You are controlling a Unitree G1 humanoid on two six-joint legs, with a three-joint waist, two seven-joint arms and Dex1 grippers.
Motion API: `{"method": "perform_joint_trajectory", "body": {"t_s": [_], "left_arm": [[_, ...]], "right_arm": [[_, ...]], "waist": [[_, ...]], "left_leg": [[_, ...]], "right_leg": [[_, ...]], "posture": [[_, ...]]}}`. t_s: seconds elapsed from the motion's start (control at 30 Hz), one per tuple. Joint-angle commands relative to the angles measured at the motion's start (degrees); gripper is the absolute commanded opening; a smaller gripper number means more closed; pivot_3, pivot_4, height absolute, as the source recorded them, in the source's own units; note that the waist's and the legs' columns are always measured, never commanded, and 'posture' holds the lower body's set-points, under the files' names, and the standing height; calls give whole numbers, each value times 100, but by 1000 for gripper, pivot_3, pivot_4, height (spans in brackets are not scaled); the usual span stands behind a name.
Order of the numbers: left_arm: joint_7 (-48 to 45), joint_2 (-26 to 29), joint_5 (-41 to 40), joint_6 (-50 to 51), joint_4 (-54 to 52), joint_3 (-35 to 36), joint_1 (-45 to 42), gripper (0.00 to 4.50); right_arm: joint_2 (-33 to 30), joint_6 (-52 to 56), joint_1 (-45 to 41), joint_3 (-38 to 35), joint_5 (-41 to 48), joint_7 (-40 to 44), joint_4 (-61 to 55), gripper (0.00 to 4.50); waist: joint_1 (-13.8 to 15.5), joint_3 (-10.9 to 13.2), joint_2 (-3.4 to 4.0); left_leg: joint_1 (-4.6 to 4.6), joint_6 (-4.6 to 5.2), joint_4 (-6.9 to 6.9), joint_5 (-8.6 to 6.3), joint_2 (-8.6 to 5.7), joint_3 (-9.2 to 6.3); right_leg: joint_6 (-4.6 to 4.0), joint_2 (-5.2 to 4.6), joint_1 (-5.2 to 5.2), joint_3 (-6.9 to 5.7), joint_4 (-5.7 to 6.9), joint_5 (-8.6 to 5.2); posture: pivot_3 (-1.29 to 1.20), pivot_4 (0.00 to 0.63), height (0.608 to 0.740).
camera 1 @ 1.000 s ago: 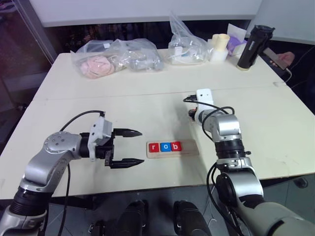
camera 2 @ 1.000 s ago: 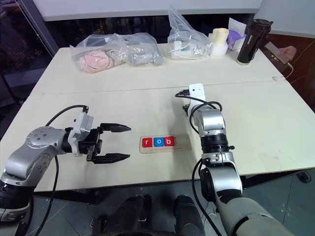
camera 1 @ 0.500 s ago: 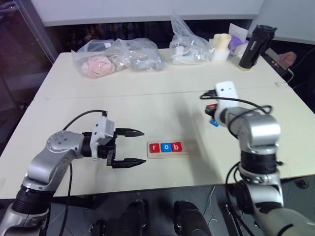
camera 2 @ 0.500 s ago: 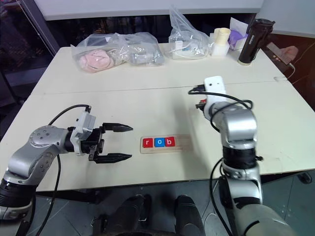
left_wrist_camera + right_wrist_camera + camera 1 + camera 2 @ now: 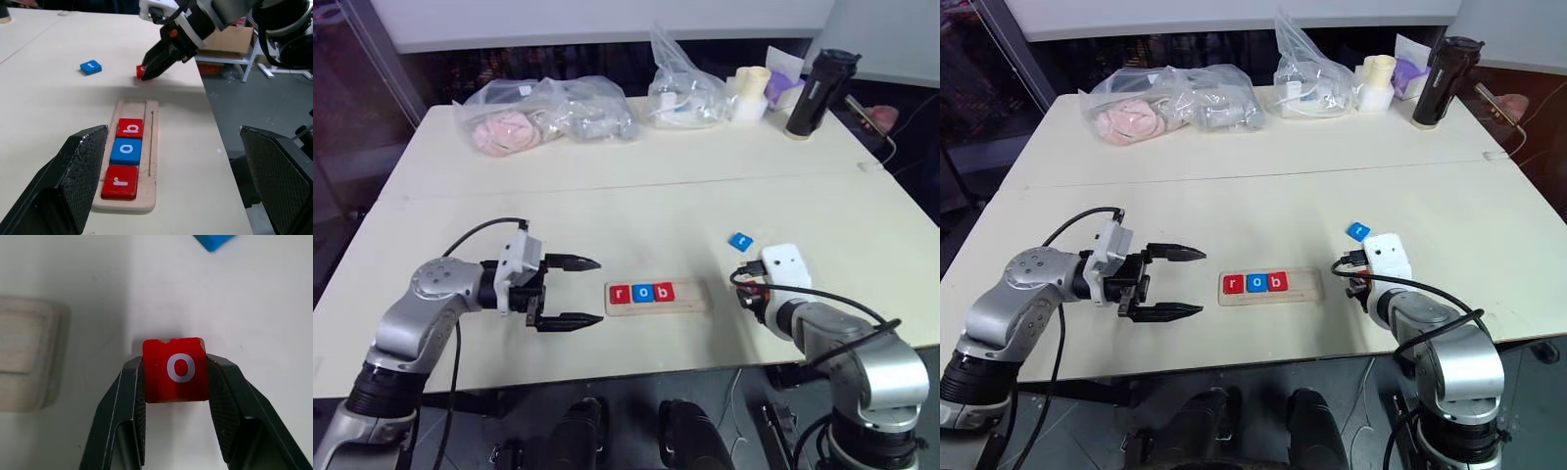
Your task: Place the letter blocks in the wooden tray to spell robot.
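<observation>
The wooden tray point(image 5: 696, 295) lies near the table's front edge. Three letter blocks fill its left part: red r point(image 5: 620, 294), blue o point(image 5: 642, 293) and red b point(image 5: 664, 292). Its right end is bare. My right gripper point(image 5: 175, 363) is shut on a red o block point(image 5: 176, 369), low over the table just right of the tray. A blue t block point(image 5: 740, 240) lies loose on the table beyond it. Left of the tray, my left gripper point(image 5: 596, 291) stands open and empty, pointing at the tray's left end.
Plastic bags point(image 5: 543, 119) with soft things, another bag point(image 5: 685, 93), a pale cup point(image 5: 751, 93) and a black bottle point(image 5: 818, 90) stand along the far edge. A person's hand point(image 5: 879, 116) shows at the far right. The front edge runs close in front of the tray.
My right gripper has drawn back toward me and to the right with the red o block, uncovering the blue t block. The left gripper has stayed where it was.
</observation>
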Motion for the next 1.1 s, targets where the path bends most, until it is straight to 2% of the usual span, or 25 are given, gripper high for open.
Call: {"method": "perform_joint_trajectory", "body": {"t_s": [0.03, 0.17, 0.2, 0.27, 0.37, 0.47, 0.57, 0.67, 0.8, 1.1], "left_arm": [[-15, -15, 52, -115, -26, 4, -101, 4500], [-12, -19, 70, -127, -31, 31, -71, 4500], [-13, -19, 71, -131, -29, 34, -65, 4500], [-10, -20, 79, -139, -23, 36, -58, 4500], [7, -34, 84, -143, -4, 35, -69, 4500], [-11, -75, 124, -188, 62, -8, -110, 4500], [-9, -127, 152, -203, 123, -45, -199, 4500], [-10, -157, 176, -224, 163, -51, -249, 4500], [15, -151, 189, -218, 128, -17, -217, 4500], [80, -96, 153, -176, 14, 40, -119, 4500]], "right_arm": [[-129, 40, -60, 11, 55, -61, -86, 2252], [-431, 40, -134, 0, 217, 135, -58, 4237], [-537, 40, -171, 2, 290, 220, -42, 4413], [-789, 40, -294, 30, 531, 519, -25, 4413], [-2211, -646, -671, 382, 1402, 2181, 9, 4413], [-3722, -3082, -440, 686, 1219, 4027, 505, 4413], [-4226, -5105, -234, 860, 816, 5018, 1310, 4413], [-4256, -6367, -308, 1149, 501, 5599, 2307, 4413], [-4031, -7725, -610, 1625, -120, 5886, 3647, 4413], [-3716, -8401, -862, 1821, -359, 6454, 4918, 4413]], "waist": [[5, 0, 0], [11, 0, 0], [12, 0, 0], [12, 1, -1], [5, 8, 11], [24, 10, 6], [25, 8, -8], [23, 9, -8], [15, 9, -8], [47, 12, -2]], "left_leg": [[0, 0, -3, 0, 0, 0], [-6, 9, -13, 5, 0, -1], [-7, 9, -14, 5, 0, -1], [-9, 11, -14, 5, 0, -1], [-14, 17, -12, 2, -1, 0], [-17, 32, -8, -7, 1, -4], [-19, 41, -12, -14, 1, -8], [-31, 49, 2, -19, -2, -5], [-39, 49, 15, -19, -3, -5], [-40, 47, 15, -18, -3, -7]], "right_leg": [[0, 0, -1, -1, 0, 0], [0, 0, -8, -4, -7, -1], [0, 0, -7, -5, -12, -1], [1, -1, -6, -6, -18, 0], [2, -3, -3, -10, -32, 1], [13, -5, 10, -28, -55, -5], [12, -7, 25, -42, -80, -3], [18, -11, 22, -41, -84, 0], [22, -12, 15, -38, -81, 7], [20, -12, 8, -34, -72, 10]], "posture": [[0, 150, 738], [0, 150, 738], [0, 150, 738], [0, 150, 738], [0, 150, 738], [0, 150, 738], [0, 150, 738], [0, 150, 738], [0, 150, 738], [0, 150, 738]]}}
